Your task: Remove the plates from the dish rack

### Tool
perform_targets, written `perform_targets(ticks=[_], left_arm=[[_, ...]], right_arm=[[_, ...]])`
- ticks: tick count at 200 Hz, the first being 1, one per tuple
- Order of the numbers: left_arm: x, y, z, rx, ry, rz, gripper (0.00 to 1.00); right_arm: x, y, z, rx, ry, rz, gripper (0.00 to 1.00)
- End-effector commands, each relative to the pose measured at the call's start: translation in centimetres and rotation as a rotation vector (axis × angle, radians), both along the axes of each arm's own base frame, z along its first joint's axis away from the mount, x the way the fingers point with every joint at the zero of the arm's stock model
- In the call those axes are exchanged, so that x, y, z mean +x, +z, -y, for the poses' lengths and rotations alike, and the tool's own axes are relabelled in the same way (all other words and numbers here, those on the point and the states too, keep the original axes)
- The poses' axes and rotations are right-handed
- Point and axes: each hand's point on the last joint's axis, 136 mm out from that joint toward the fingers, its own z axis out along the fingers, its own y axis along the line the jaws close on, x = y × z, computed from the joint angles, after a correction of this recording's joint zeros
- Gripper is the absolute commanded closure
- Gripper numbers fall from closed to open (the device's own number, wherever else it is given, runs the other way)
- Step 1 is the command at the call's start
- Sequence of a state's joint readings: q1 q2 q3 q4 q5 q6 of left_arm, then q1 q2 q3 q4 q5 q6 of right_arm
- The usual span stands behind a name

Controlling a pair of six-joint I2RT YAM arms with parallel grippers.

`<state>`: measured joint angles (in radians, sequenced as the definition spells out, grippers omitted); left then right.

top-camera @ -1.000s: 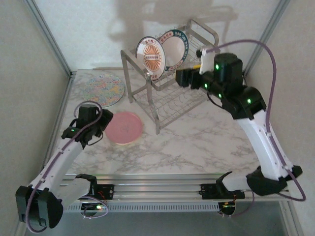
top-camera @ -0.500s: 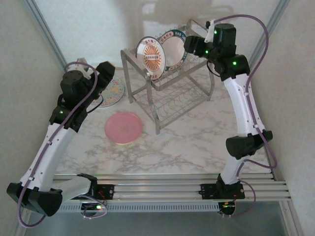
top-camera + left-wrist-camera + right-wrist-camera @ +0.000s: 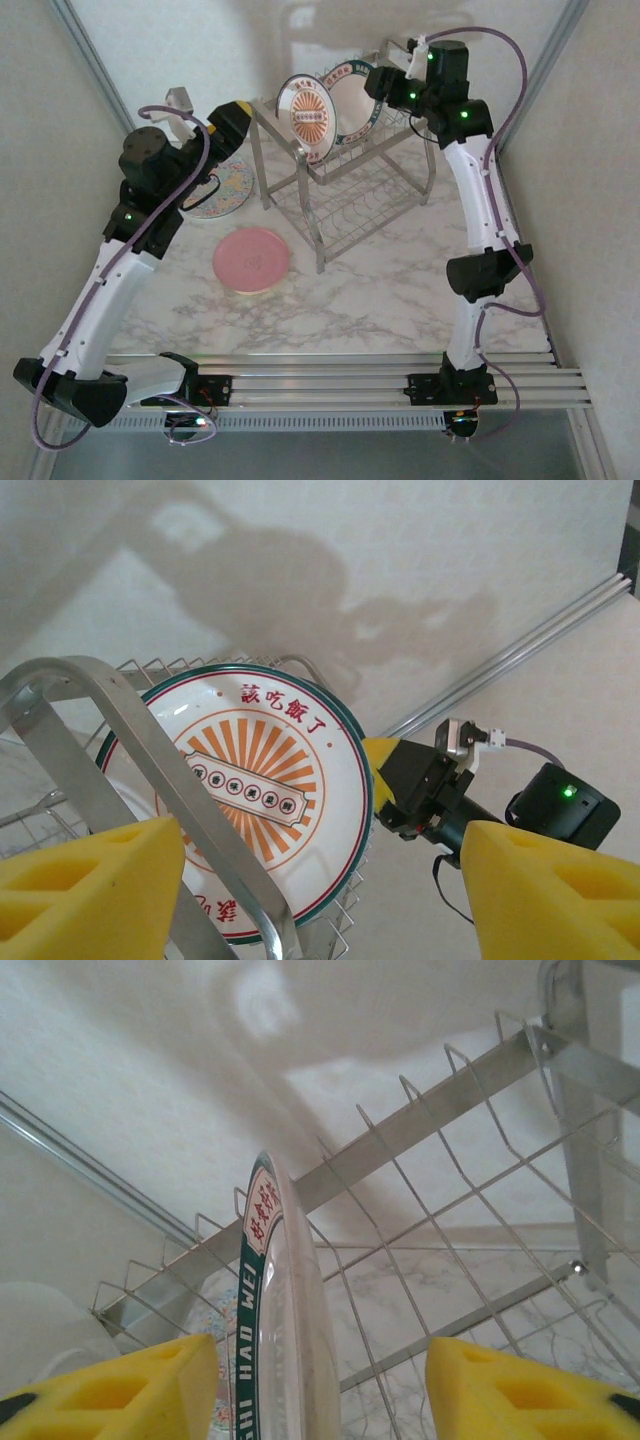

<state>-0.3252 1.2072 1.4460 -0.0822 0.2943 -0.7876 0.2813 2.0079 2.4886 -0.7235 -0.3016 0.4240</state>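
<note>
two plates stand on edge in the rack's (image 3: pixel 340 190) top tier, upper centre of the overhead frame, held upright by its wires. the right jaws straddle the green-rimmed plate's (image 3: pixel 262 1290) edge, open, not yet pinching. the left jaws gape wide, facing the orange-patterned plate (image 3: pixel 245 790).

rack (image 3: pixel 319 240): silver wire
front plate (image 3: pixel 250 780): white, green rim, orange rays, red letters
back plate (image 3: pixel 355 100): white, green rim with white letters
flat plate (image 3: pixel 251 259): plain pink
left plate (image 3: pixel 228 190): blue and yellow speckles
table (image 3: pixel 400 285): white, grey veins
pads (image 3: pixel 90 880): yellow
</note>
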Motion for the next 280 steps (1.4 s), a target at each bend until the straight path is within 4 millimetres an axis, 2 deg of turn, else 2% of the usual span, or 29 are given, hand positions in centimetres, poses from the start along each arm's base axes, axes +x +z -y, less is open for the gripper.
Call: perform_targets(ticks=[1, 48, 75, 96, 154, 200, 242, 280], left_arm=[[-0.8, 2.0, 0.6, 0.001, -0.033, 0.067, 0.27], [-0.7, 2.1, 0.8, -0.005, -0.036, 0.073, 0.28], [-1.0, 3.0, 1.0, -0.015, -0.043, 0.101, 0.28], [-1.1, 3.6, 1.2, -0.020, -0.049, 0.116, 0.28], [-1.3, 3.5, 1.3, -0.013, -0.049, 0.111, 0.28], [-1.8, 3.6, 1.2, -0.016, -0.048, 0.111, 0.28], [-2.6, 4.1, 0.5, -0.033, -0.027, 0.127, 0.29], [-3.7, 5.7, -0.6, -0.067, 0.007, 0.182, 0.29]], right_arm=[[-0.1, 0.5, -0.7, 0.032, 0.036, -0.003, 0.45], [0.4, -0.4, -1.7, 0.031, 0.060, -0.024, 0.54], [0.5, -0.9, -1.9, 0.021, 0.059, -0.029, 0.61], [0.5, -0.9, -2.0, 0.015, 0.065, -0.024, 0.67], [0.0, -0.2, -2.2, -0.016, 0.057, 0.009, 0.82], [-0.7, 1.5, -2.4, -0.031, 0.046, 0.063, 1.00], [-1.5, 3.8, -2.2, -0.045, 0.015, 0.138, 1.00], [-2.5, 6.5, -1.0, -0.061, -0.044, 0.219, 1.00]])
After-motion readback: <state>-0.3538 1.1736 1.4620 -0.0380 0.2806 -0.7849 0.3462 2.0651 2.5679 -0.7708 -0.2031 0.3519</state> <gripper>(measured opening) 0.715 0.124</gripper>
